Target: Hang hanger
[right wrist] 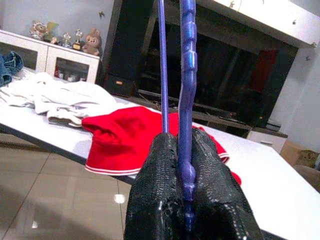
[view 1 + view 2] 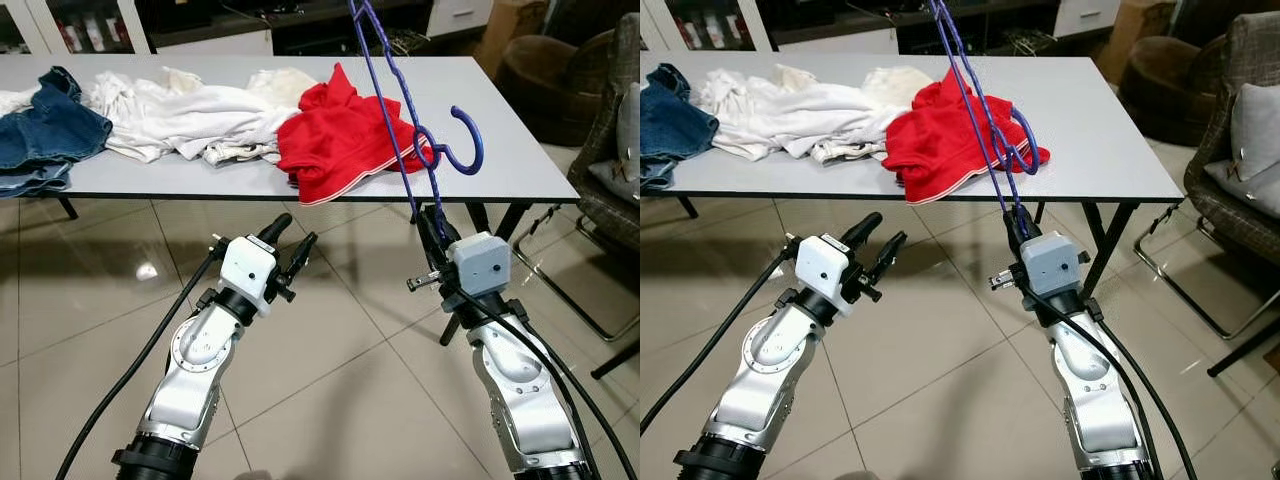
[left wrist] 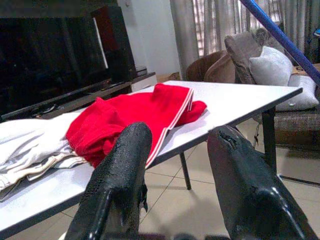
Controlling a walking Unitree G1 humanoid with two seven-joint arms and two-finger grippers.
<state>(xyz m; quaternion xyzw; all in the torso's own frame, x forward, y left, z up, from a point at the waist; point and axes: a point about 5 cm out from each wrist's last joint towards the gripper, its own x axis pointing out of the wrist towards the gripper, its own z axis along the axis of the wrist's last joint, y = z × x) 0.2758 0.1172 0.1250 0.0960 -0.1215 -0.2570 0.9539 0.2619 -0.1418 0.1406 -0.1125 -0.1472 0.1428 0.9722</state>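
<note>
The right claw (image 2: 432, 222) is clenched on the blue hanger (image 2: 400, 130), holding it up over the tabletop (image 2: 520, 160) edge with its hook at about two o'clock. The left claw (image 2: 297, 240) stands released and empty. The red shirt (image 2: 340, 135) lies bare; no rail is visible, so I judge the hanging hasn't begun.

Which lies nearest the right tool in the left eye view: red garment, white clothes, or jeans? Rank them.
From the right tool, holding the blue hanger:
1. Red garment, mid-table, just behind the hanger.
2. White clothes, further left.
3. Jeans, at the table's far left end.
</note>
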